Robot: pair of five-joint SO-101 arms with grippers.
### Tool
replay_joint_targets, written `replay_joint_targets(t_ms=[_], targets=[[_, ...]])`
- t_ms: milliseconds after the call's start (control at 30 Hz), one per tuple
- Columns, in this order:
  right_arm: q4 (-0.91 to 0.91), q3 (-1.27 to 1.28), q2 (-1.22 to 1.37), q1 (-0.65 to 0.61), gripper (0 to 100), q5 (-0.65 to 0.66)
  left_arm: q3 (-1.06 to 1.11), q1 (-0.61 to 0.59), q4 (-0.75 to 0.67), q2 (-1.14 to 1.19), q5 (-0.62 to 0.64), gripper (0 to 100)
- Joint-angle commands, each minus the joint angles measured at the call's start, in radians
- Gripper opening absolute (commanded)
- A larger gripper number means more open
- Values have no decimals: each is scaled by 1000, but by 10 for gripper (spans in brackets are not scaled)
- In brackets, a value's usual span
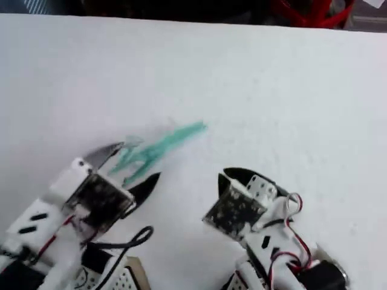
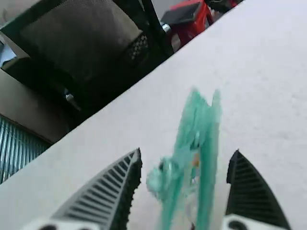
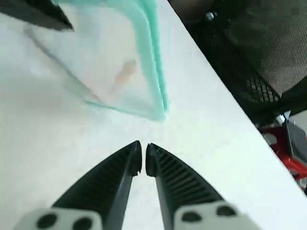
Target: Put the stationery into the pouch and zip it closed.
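Observation:
The pouch (image 1: 160, 148) is clear with a teal edge and looks blurred on the white table (image 1: 272, 90). My left gripper (image 1: 138, 162) is open, one finger on each side of the pouch's near end. In the left wrist view the pouch (image 2: 194, 158) stands edge-on between the spread fingers of the left gripper (image 2: 187, 154). My right gripper (image 1: 225, 176) is shut and empty, to the right of the pouch. In the right wrist view the right gripper (image 3: 143, 145) sits a short way from the pouch (image 3: 120, 62). A small orange shape (image 3: 125, 72) shows through the pouch.
The table's far edge (image 1: 193, 21) runs along the back. Beyond it stand a black mesh chair (image 2: 81, 38) and a red object (image 1: 308, 12). White table surface stretches behind and to the right of the pouch.

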Motion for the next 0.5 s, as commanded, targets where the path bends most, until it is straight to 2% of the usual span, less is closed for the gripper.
replay_joint_targets(t_ms=[0, 100, 200, 333, 467], targets=[[-54, 43, -5, 15, 19, -49, -186, 8, 72, 15, 55, 282], [-97, 60, -50, 15, 19, -63, -184, 90, 110, 73, 91, 279], [-114, 64, -101, 15, 19, -64, -123, 105, 91, 194, 94, 278], [-110, 89, -137, 16, 19, -64, -91, 47, 28, 308, 129, 257], [-113, 161, -157, 22, 24, -58, -143, -18, 51, 282, 130, 255]])
